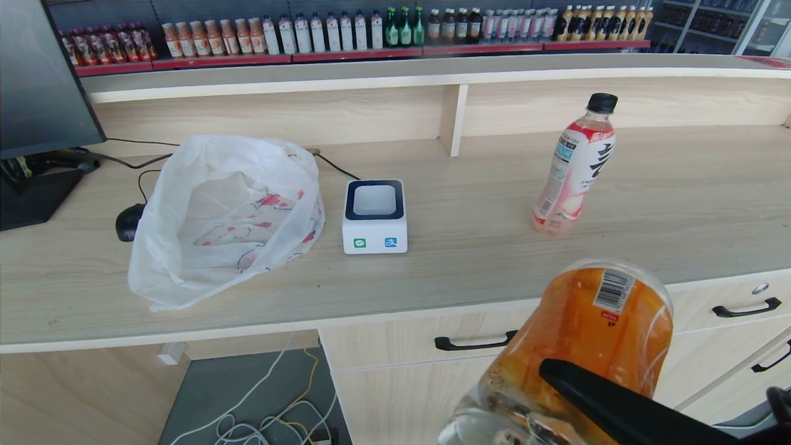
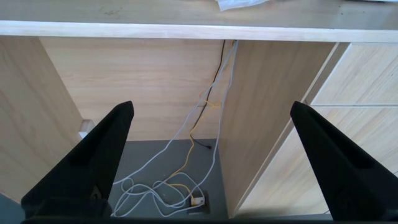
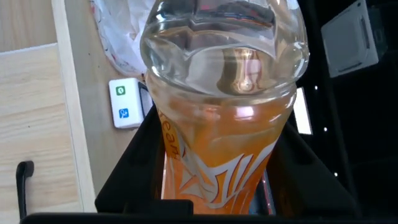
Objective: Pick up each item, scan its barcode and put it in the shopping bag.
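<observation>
Clamping the orange bottle (image 1: 587,334), the right hand (image 3: 217,180) holds firm; the left hand (image 2: 211,109) gapes wide.

A white sticker with a black barcode (image 1: 613,290) sits on the orange bottle (image 1: 593,334). A small red mark at the sticker's end is too small to read. The white scanner (image 1: 374,216), at the middle of the bench, carries a green sign (image 1: 359,243) and a blue sign (image 1: 390,242) on its front face. Both are small squares. The pink bottle (image 1: 575,167), toward the bench's right end, wears large dark brush characters and a blue patch of print that I cannot make out.
</observation>
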{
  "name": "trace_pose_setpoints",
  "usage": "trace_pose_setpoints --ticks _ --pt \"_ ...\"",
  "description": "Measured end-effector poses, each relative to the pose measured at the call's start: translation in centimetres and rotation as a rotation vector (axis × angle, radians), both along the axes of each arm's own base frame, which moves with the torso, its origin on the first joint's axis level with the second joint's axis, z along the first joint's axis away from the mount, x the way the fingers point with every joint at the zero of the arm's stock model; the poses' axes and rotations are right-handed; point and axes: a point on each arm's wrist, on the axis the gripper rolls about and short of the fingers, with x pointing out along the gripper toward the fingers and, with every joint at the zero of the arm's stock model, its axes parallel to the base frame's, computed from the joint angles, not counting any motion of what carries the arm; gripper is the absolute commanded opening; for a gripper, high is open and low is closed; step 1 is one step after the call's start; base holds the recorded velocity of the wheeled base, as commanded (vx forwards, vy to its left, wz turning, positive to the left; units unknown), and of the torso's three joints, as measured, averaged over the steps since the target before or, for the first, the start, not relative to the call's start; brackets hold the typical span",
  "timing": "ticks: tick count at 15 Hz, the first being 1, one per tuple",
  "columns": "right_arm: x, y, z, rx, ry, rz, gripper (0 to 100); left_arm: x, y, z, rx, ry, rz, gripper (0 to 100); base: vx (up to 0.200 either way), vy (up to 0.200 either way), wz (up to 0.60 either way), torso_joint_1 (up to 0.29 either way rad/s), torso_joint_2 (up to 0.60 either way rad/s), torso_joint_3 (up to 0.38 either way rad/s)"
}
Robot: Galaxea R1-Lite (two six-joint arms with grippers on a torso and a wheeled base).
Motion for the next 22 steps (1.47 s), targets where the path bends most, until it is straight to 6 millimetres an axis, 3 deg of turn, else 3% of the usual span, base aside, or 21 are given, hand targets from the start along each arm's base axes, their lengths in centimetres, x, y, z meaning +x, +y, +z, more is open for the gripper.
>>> trace_pose_setpoints --ticks 6,11,19,22 --pt "-0.2 -1.2 0.0 0.246 0.292 0.119 0 0.0 0.0 0.0 0.000 0.000 0.000 100 0.000 0.000 0.00 0.000 0.00 0.000" --pt "-0.5 -2.5 -0.4 0.304 0.379 0.152 0 0.0 0.0 0.0 -0.001 0.000 0.000 100 0.000 0.000 0.00 0.000 0.00 0.000" --pt "-0.1 -0.9 -0.8 0.426 0.581 0.212 0 0.0 0.0 0.0 0.000 0.000 0.000 100 0.000 0.000 0.00 0.000 0.00 0.000" --pt "1.4 0.4 0.9 0.645 0.703 0.246 0 0.0 0.0 0.0 0.000 0.000 0.000 100 0.000 0.000 0.00 0.000 0.00 0.000"
